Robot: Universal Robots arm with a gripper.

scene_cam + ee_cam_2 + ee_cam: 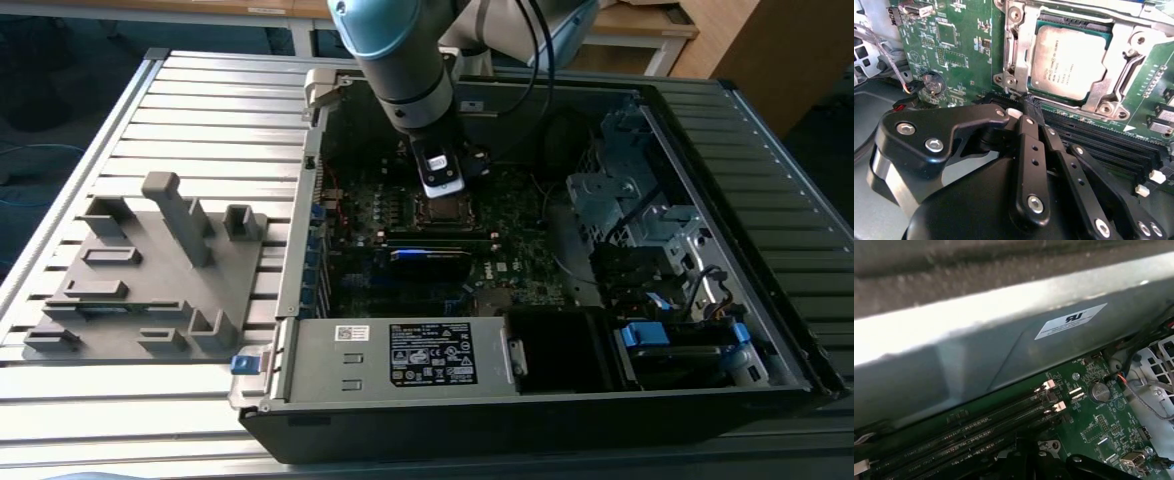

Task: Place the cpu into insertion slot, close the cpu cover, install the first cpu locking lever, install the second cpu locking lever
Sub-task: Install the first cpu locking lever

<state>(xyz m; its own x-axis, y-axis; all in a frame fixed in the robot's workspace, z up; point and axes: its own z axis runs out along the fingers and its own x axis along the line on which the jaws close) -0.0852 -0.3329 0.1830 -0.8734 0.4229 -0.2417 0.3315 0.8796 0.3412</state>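
Gripper [1029, 102] hangs low over the board [961, 60] inside the case [747, 150], with its fingers drawn narrow, tips close together and nothing between them. In the second wrist view the tips end at the edge of the socket, at about 7 o'clock from the cpu [1069, 62].

From the tips, the cpu lies at about 1 o'clock, near but apart. It sits flat in the socket, square to the frame. The cover [1021, 50] is down around it, its open window exposing the metal top; whether it is fully clamped cannot be told.

At 3 o'clock of the cpu a lever [1116, 75] runs along the socket edge. Its long axis points roughly 1 to 7 o'clock. Judged from this, cpu placement and cover closing are done and the work stands at the levers.

Memory slots [1114, 137] run beside the fingers at 3 o'clock. In the exterior view the gripper [441, 195] stands directly above the socket [443, 210]
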